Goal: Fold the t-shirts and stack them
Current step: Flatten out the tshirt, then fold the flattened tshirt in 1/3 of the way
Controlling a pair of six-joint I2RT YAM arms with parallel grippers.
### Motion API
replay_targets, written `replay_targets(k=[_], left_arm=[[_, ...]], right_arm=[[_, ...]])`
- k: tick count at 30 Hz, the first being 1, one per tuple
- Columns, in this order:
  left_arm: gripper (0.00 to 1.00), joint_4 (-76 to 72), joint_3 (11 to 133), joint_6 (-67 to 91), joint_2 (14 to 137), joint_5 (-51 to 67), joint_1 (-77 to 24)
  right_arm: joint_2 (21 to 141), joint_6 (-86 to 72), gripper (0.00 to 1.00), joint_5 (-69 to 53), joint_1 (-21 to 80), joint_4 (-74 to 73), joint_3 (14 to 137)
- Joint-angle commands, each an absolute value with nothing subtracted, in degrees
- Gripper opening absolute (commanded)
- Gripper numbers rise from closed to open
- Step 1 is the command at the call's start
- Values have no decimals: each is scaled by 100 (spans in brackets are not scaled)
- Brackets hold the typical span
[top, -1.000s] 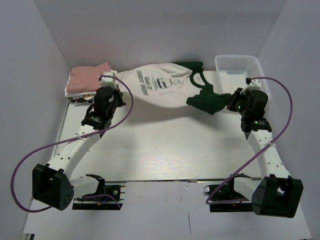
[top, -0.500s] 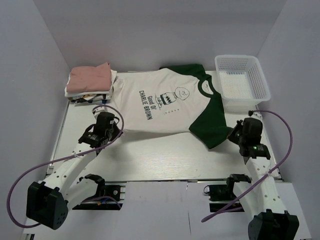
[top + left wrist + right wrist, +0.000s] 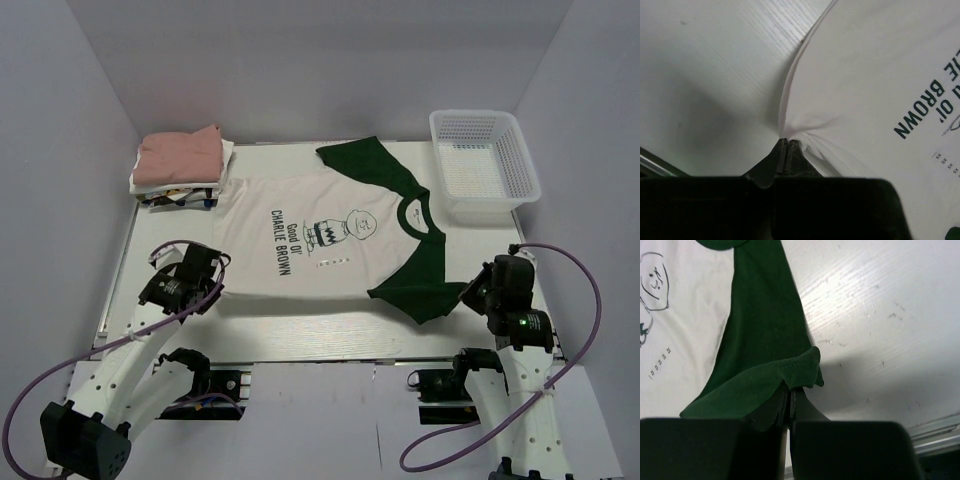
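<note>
A cream-white t-shirt (image 3: 320, 235) with dark green sleeves and a "Charlie Brown" print lies spread flat, print up, across the middle of the table. My left gripper (image 3: 214, 287) is shut on the shirt's cream hem corner (image 3: 790, 134) at the near left. My right gripper (image 3: 462, 297) is shut on the cuff of the near green sleeve (image 3: 800, 371), whose edge curls over the fingertips. At the back left sits a stack of folded t-shirts (image 3: 180, 160), dusty pink on top of white.
A white plastic mesh basket (image 3: 484, 162) stands at the back right. The table's near edge with a metal rail (image 3: 940, 432) runs just behind both grippers. Purple cables loop from both arms. Grey walls close in the left, right and back.
Both arms have pulled back toward the near edge, dragging the shirt with them. It went from bunched and hanging at the back to spread flat on the table.
</note>
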State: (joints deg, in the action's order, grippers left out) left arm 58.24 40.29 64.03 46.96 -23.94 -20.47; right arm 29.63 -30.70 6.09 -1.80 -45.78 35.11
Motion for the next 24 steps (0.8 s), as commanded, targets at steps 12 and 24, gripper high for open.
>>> replay_targets(k=[12, 24], left_arm=[[0, 5460, 3867, 6970, 4842, -2531, -2048], [0, 4896, 4464, 6917, 5922, -3444, -1934]], right_arm=[[3208, -3076, 0, 369, -176, -4133, 3533], [4904, -2935, 0, -184, -123, -2093, 3999]])
